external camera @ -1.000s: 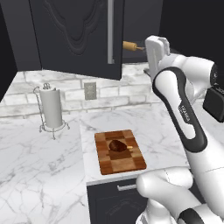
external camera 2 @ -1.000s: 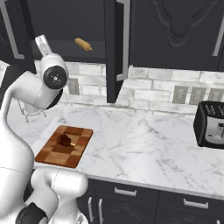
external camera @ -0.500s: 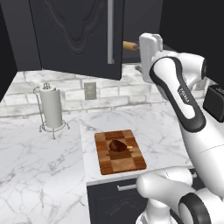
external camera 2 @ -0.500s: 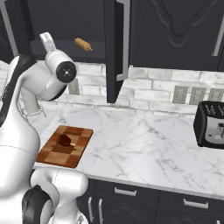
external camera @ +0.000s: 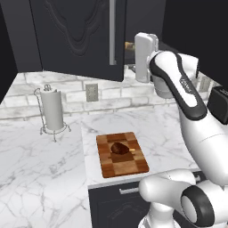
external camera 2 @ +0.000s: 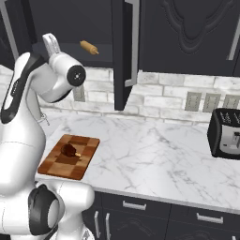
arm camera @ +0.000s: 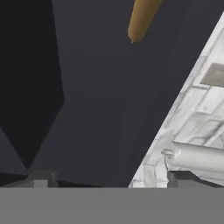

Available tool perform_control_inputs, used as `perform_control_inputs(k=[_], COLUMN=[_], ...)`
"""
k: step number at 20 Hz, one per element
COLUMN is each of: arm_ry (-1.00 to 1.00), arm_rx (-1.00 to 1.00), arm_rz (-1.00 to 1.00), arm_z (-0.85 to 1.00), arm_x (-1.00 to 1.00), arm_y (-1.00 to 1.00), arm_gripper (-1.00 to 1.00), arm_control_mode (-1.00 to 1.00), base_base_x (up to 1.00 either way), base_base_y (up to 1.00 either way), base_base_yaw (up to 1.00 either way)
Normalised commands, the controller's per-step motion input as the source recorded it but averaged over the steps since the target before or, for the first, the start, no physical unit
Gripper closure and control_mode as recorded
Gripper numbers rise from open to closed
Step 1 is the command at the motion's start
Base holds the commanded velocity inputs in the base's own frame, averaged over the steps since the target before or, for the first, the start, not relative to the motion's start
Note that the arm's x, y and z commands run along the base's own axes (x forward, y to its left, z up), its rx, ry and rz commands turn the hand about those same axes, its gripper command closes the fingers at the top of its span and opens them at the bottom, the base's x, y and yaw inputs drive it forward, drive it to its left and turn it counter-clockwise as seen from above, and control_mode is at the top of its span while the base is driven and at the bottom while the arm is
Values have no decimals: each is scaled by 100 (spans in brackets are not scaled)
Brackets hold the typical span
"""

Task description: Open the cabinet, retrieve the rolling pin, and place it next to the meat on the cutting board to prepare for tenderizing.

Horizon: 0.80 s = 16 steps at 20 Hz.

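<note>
The cabinet's left door [external camera: 84, 35] stands swung open, and in the right base view it [external camera 2: 123, 51] shows at the far left edge. Inside, the tan rolling pin [external camera 2: 89, 47] lies on the dark shelf. Its tip [external camera: 130, 45] peeks out past the door, and in the hand view one end [arm camera: 142, 19] shows at the top. My gripper [external camera: 142, 46] is raised in front of the opening, just short of the pin, and it [arm camera: 109, 179] is open with nothing between the fingertips [arm camera: 178, 176]. Below, the meat [external camera: 119, 148] rests on the checkered cutting board [external camera: 133, 164].
A paper towel holder [external camera: 52, 113] stands on the marble counter to the left of the board. A black toaster [external camera 2: 226, 133] sits at the far right. The cabinet's right door [external camera 2: 197, 33] is open too. Dark drawers [external camera 2: 136, 206] run under the counter.
My hand has risen a little and moved closer to the cabinet opening and the rolling pin. The jaws have stayed open. Nothing else has moved.
</note>
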Motion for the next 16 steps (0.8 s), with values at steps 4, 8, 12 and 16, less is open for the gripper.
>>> perform_control_inputs(k=[4, 8, 12, 16], arm_ry=[1, 2, 1, 1], arm_rx=[4, 4, 1, 0], arm_rz=[8, 8, 10, 9], arm_z=[0, 0, 0, 0], arm_x=[23, 21, 2, -1], arm_y=[26, 23, 29, 35], arm_gripper=[-100, -100, -100, -100], arm_control_mode=[-100, -100, -100, -100], base_base_x=[0, 0, 0, 0], base_base_y=[0, 0, 0, 0], base_base_yaw=[0, 0, 0, 0])
